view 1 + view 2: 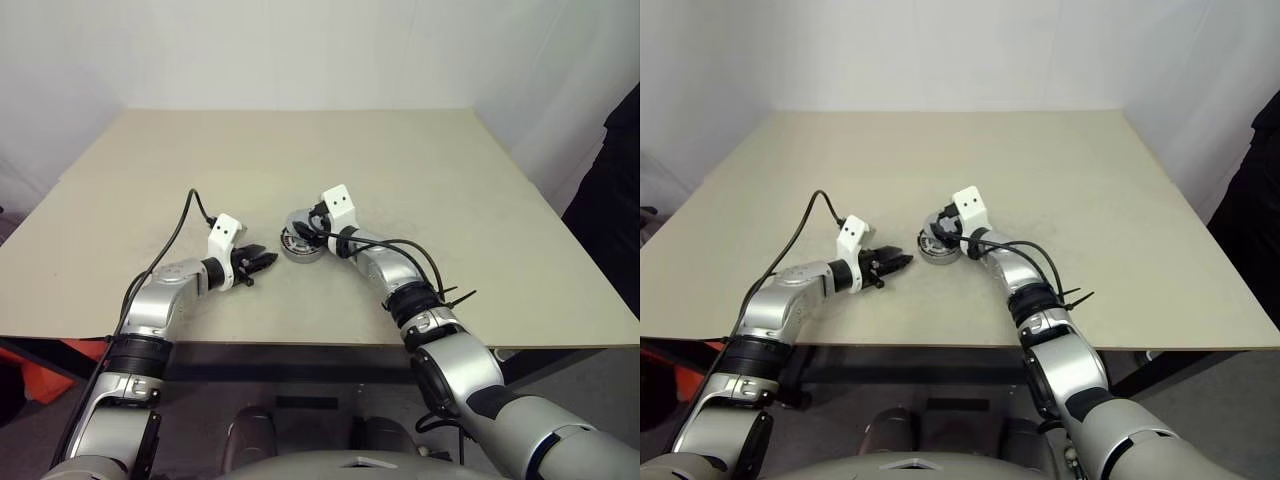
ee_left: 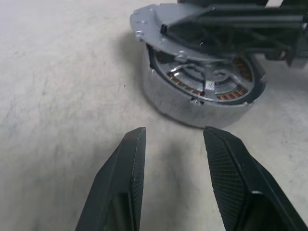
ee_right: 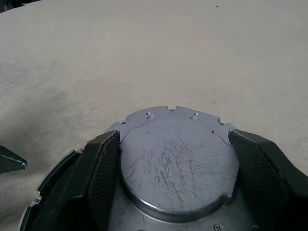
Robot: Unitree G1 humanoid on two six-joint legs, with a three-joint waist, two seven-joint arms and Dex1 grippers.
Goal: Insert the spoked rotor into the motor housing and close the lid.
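Right gripper (image 3: 173,178) is positioned over the lid (image 3: 175,159), with one black finger (image 3: 103,178) on each side of the lid's raised, scratched centre hub. Both fingers stand close against the hub's flanks; whether they actually press on it cannot be told, so a firm grip is not confirmed. The lid is a round light-grey metal cap with small notches and screw holes along its rim. In the left wrist view it sits tilted above the motor housing (image 2: 202,98): one edge is raised clear, so the lid is not seated flush.

Through that gap the housing's interior is visible. The spoked rotor (image 2: 204,79) lies inside the housing, its silvery spokes and hub showing, with copper-coloured windings visible around it. The housing's outer wall is bright grey metal, and the part rests flat on the table (image 1: 450,170).

Left gripper (image 2: 173,139) is empty, with its two ribbed black fingers parted and a clear gap between them. It points toward the housing from the robot's left side and is near the housing but not touching it.

In the head views, the housing assembly (image 1: 298,243) sits near the middle of the table's width, closer to the near edge than to the far edge. The left gripper (image 1: 262,262) is just beside it toward the table's left edge, and the right arm reaches in from the near right.
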